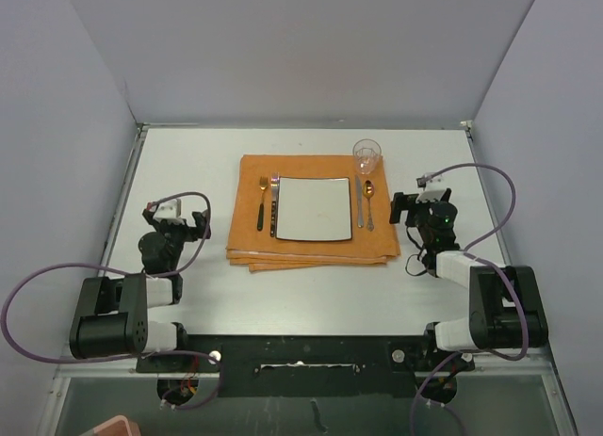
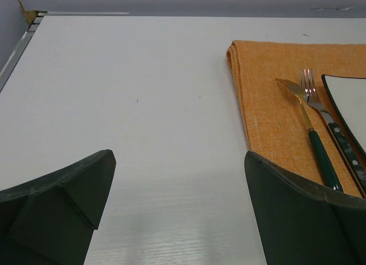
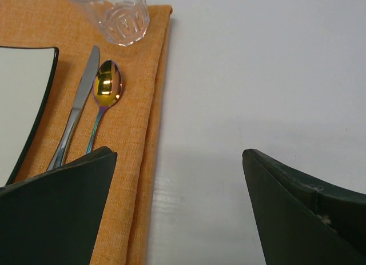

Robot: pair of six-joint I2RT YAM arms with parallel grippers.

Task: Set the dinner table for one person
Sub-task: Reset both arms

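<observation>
The table (image 1: 188,153) looks set: keep the left gripper (image 2: 178,157) and right gripper (image 3: 178,153), both open and empty, clear of the orange mat (image 1: 252,177).

The left arm (image 1: 122,309) and the right arm (image 1: 480,304) are built alike, with chunky black joint housings joined by smooth white links. A purple cable (image 1: 28,295) loops wide off the left one, and a second purple cable (image 1: 504,196) arcs off the right. A small white camera block (image 1: 166,208) sits at the left wrist. The left gripper (image 1: 176,221) and right gripper (image 1: 419,208) are black. Up close their fingers (image 2: 63,202) are matte wedge-shaped plates, possibly a very dark green.
</observation>
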